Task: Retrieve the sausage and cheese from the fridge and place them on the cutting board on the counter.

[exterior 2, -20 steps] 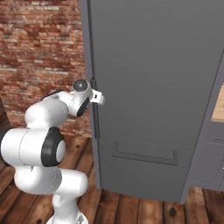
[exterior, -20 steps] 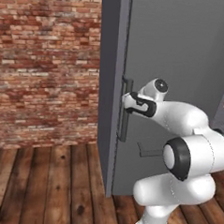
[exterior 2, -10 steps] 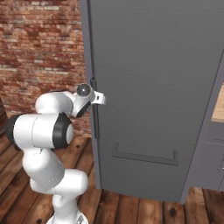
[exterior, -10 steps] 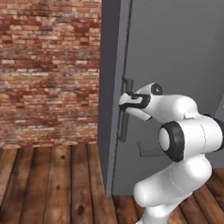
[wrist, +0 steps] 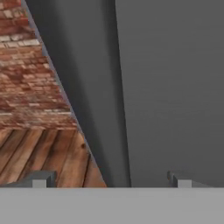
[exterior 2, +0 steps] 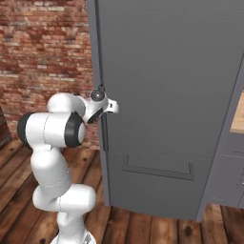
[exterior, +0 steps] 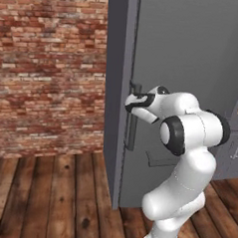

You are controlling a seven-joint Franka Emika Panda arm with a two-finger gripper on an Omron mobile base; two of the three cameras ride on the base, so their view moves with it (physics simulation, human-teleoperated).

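The fridge [exterior: 194,70] is standing shut against the brick wall [exterior: 49,67], its tall dark grey door filling most of both base views. The sausage and the cheese are presumably lying behind that door, and the cutting board is somewhere off to the side. A sliver of the tan table [exterior 2: 237,114] is showing beside the fridge, on the side away from the handle.

The tool [exterior: 131,103] is sitting at the dark vertical bar handle [exterior: 132,127], near the handle's upper end. In the hand view the two dark fingertips [wrist: 40,180] are standing well apart, so the tool is spread, with the seam of the door running up between the fingertips. Whether the bar is actually lying between the fingertips cannot be told.

Judged from this pose, the step in hand is getting a hold on the handle, so the task is barely beginning.

Likely faults from here:
- If the tool is closing beside the bar and not around it, the fingertips are pinching air or skating on the flat door face.
- If the pull is running straight out and not following the door's arc, the fingertips are likely to slide off the smooth bar.
- With the elbow folded close to the fridge, a swinging door is risking contact with the arm [exterior: 190,133].
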